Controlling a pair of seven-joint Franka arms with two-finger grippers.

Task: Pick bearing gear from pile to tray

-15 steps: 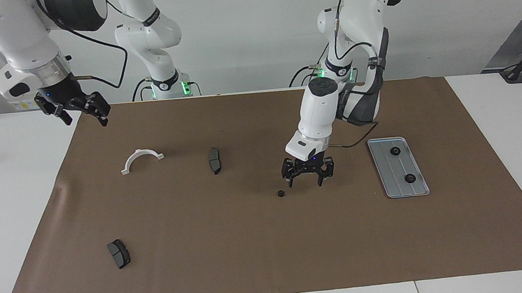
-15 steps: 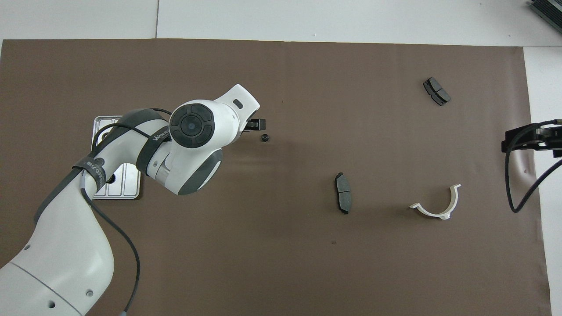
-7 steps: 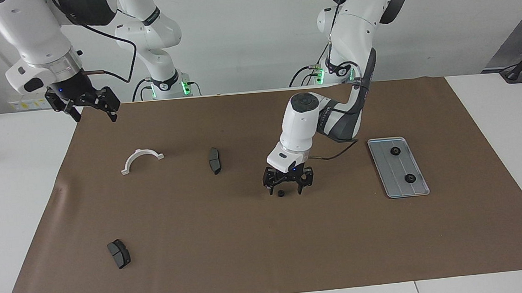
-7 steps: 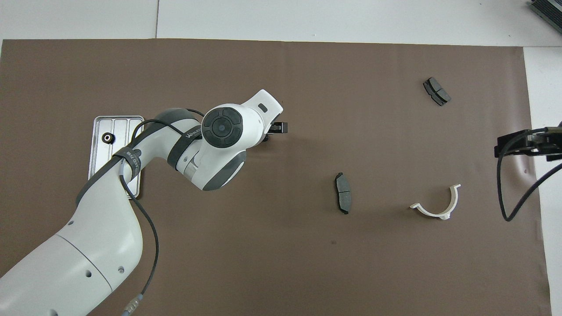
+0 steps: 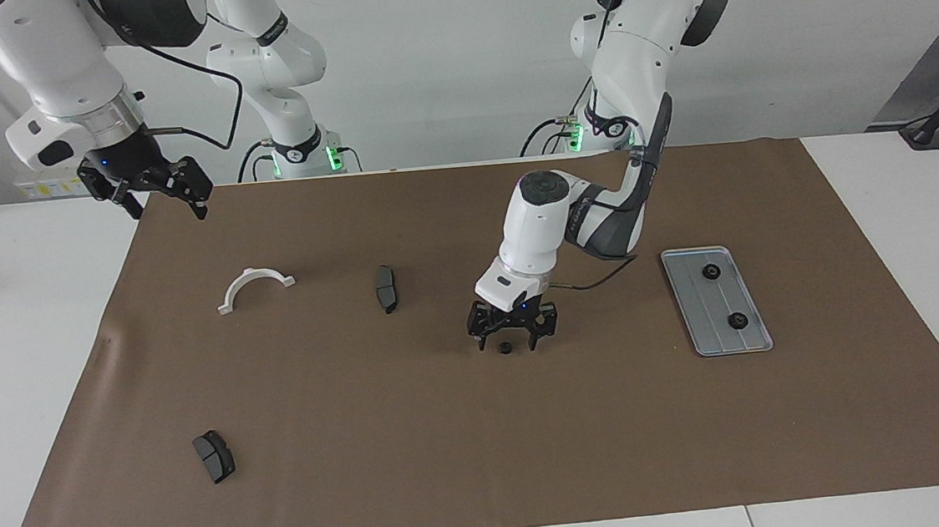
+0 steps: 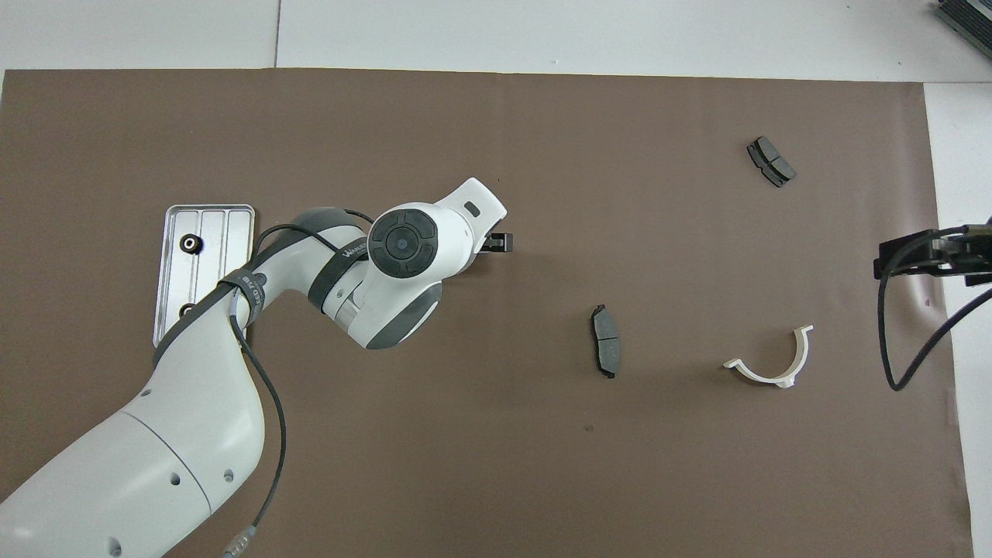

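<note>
A tiny black bearing gear (image 5: 505,347) lies on the brown mat (image 5: 451,449) near the middle. My left gripper (image 5: 508,344) is down at the mat with one finger on each side of that gear, open, and a gap shows on both sides. In the overhead view the left arm's wrist hides the gear; only one finger (image 6: 501,242) sticks out. The silver tray (image 5: 706,337) lies toward the left arm's end and holds two black gears (image 5: 711,271) (image 5: 739,320). My right gripper (image 5: 153,198) hangs open over the mat's corner at the right arm's end, and the arm waits.
The rest of the pile is scattered on the mat: a white half-ring bracket (image 5: 253,285), one dark brake pad (image 5: 386,288) between bracket and gear, and a second pad (image 5: 214,456) farther from the robots. The tray (image 6: 232,225) shows beside the left forearm.
My left gripper has moved from beside the gear toward the right arm's end and come down, so its fingers now straddle the gear. The right gripper has shifted slightly sideways.
</note>
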